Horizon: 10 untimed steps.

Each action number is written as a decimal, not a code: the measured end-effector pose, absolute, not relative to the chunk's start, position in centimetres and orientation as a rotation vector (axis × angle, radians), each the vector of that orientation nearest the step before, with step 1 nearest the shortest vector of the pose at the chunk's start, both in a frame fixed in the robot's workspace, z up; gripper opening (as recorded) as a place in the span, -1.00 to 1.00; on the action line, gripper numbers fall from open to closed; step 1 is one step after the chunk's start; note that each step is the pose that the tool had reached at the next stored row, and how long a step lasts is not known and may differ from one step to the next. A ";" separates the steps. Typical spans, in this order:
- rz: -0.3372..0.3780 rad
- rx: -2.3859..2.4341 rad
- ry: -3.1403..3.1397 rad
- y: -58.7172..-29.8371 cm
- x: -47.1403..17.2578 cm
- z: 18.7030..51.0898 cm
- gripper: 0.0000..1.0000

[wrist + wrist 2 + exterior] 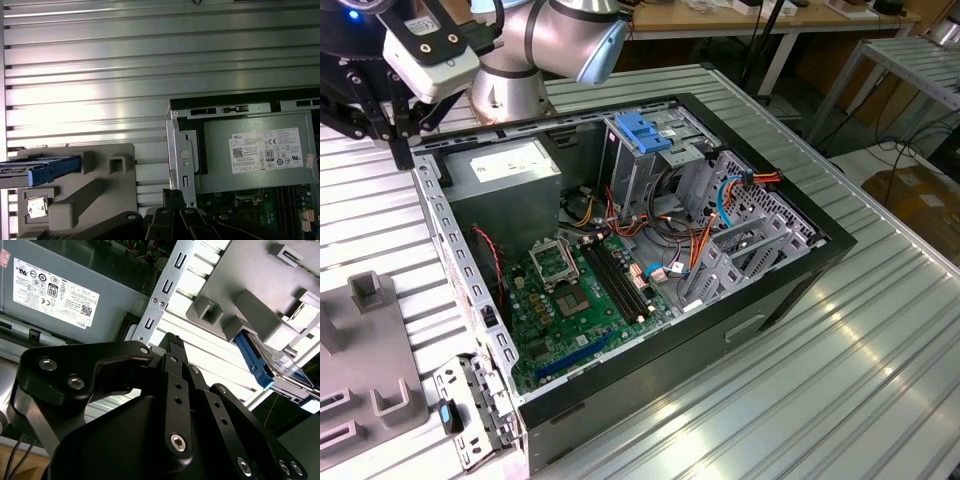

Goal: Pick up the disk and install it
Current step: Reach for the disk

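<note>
The disk [37, 169] lies in a grey fixture [102, 192] beside the open computer case; its blue side rail [256, 361] faces the case in both wrist views. My gripper [398, 145] hangs from the arm at the exterior view's upper left, over the case's corner by the power supply. Its fingertips [172, 342] are together with nothing between them, above the bare table strip between case wall and fixture. The same tips [172, 194] sit apart from the disk, close to the case's metal corner bracket [181, 160].
The open case [800, 270] holds a grey power-supply box [505, 175], a motherboard [580, 290], cables and a metal drive cage [650, 170] topped by a blue latch [645, 130]. The grey fixture [365, 350] stands at the exterior view's left. Ribbed aluminium tabletop [800, 400] surrounds everything.
</note>
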State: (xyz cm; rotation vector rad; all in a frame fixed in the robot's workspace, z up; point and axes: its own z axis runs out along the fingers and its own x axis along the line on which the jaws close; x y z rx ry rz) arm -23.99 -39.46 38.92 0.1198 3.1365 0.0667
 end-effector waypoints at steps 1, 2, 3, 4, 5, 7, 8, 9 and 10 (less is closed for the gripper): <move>0.067 0.120 3.136 -39.5 -24.1 38.9 -0.79; 0.067 0.120 3.137 -39.5 -24.1 38.9 -0.79; 0.067 0.120 3.137 -39.5 -24.2 38.9 -0.79; 0.067 0.120 3.137 -39.5 -24.3 38.9 -0.79; 0.067 0.120 3.137 -39.5 -24.4 38.9 -0.79; 0.067 0.120 3.137 -39.5 -24.6 38.9 -0.79; 0.067 0.120 3.137 -39.5 -24.7 38.9 -0.79; 0.067 0.120 3.137 -39.5 -24.7 38.9 -0.79; 0.067 0.120 3.137 -39.5 -24.8 38.9 -0.79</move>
